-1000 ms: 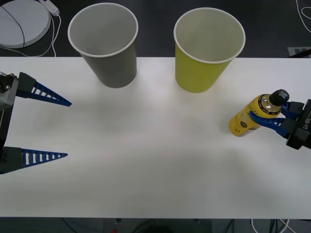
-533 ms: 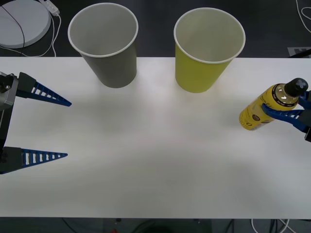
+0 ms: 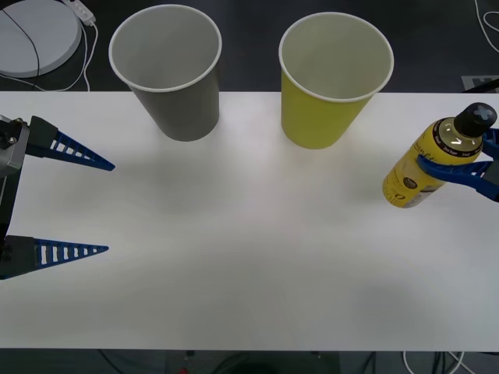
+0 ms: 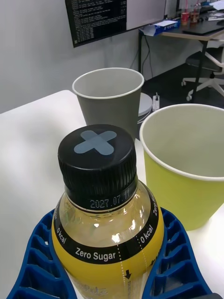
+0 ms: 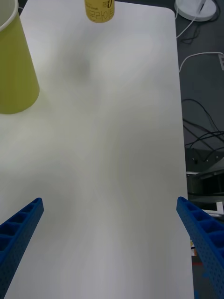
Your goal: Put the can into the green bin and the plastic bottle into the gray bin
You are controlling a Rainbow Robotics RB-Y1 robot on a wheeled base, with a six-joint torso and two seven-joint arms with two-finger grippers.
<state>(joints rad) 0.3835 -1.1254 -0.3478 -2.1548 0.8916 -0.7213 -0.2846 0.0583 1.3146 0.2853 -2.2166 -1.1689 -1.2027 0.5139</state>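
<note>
we see the right gripper (image 3: 458,165) clamped around the plastic bottle (image 3: 433,160), near the green bin (image 3: 331,82). the left gripper (image 3: 97,207) sits wide open at the table's left.

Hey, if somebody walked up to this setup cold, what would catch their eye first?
Probably the plastic bottle at the table's right edge, clamped in the right gripper and tilted. Next, the two big cups at the far edge: the gray bin on the left, the green bin beside it. The left gripper waits open at the left.

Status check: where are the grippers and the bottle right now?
Right gripper shut on plastic bottle, tilted, at table's right edge. Left gripper open, idle at left. Green bin sits between bottle and gray bin.
</note>
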